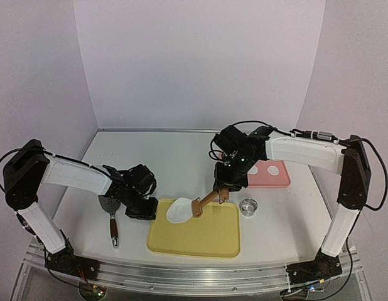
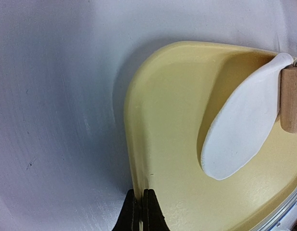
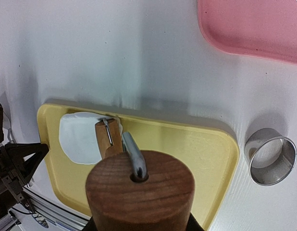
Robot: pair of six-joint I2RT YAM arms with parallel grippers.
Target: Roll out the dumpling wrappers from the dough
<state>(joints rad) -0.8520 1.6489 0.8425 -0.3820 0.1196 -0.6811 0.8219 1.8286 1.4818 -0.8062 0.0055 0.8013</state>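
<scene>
An irregular white dough piece [image 1: 177, 210] lies at the far left of the yellow tray [image 1: 213, 241]. My right gripper [image 1: 223, 195] is shut on the wooden handle [image 3: 139, 192] of a small roller, whose wooden drum [image 1: 197, 205] rests on the dough's right edge. My left gripper [image 2: 139, 204] is shut on the yellow tray's left rim [image 2: 134, 159], with the dough [image 2: 242, 130] and drum [image 2: 291, 98] ahead of it. Two round white dumpling wrappers [image 1: 253, 169] [image 1: 272, 169] lie on the pink tray [image 1: 279, 182]. The metal ring cutter [image 1: 248, 206] stands right of the yellow tray.
A spatula with a brown handle [image 1: 111, 219] lies on the table left of the left gripper. The pink tray [image 3: 254, 24] and the ring cutter [image 3: 272, 156] show in the right wrist view. White walls close in the table at the back and sides.
</scene>
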